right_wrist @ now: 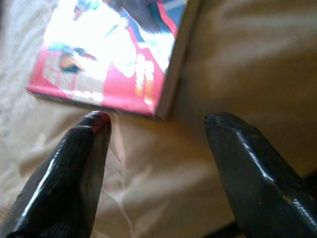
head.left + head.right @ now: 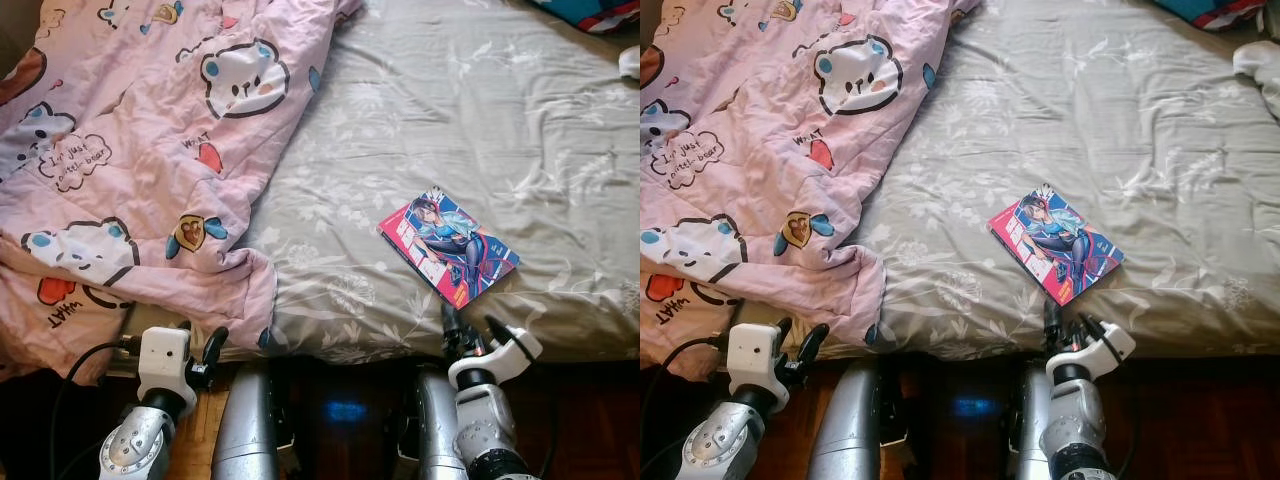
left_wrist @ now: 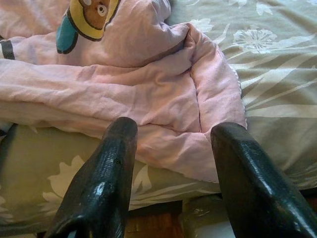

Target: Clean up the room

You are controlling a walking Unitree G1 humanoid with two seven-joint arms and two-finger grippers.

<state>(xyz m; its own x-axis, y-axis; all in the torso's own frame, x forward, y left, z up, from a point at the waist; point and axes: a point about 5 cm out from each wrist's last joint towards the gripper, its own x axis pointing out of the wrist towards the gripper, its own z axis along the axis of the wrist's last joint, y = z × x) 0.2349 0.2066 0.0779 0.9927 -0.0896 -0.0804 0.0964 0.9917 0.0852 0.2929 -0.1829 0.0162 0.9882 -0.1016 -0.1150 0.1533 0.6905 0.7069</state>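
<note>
A comic book [image 2: 448, 248] with a red and blue cover lies flat on the grey-green floral bedspread [image 2: 480, 130], close to the bed's near edge. My right gripper [image 2: 470, 328] stands open just below the book, at the edge of the mattress; the right wrist view has the book [image 1: 116, 54] a short way beyond its fingertips [image 1: 96, 124]. A pink cartoon-print quilt [image 2: 130, 140] lies crumpled over the left half of the bed. My left gripper [image 2: 200, 340] is open just in front of and above the quilt's near corner [image 3: 163, 99], not touching it.
A blue and red cloth [image 2: 590, 12] lies at the bed's far right corner, with something white [image 2: 630, 62] beside it. Dark wooden floor [image 2: 580, 420] runs along the bed's near side, below my arms.
</note>
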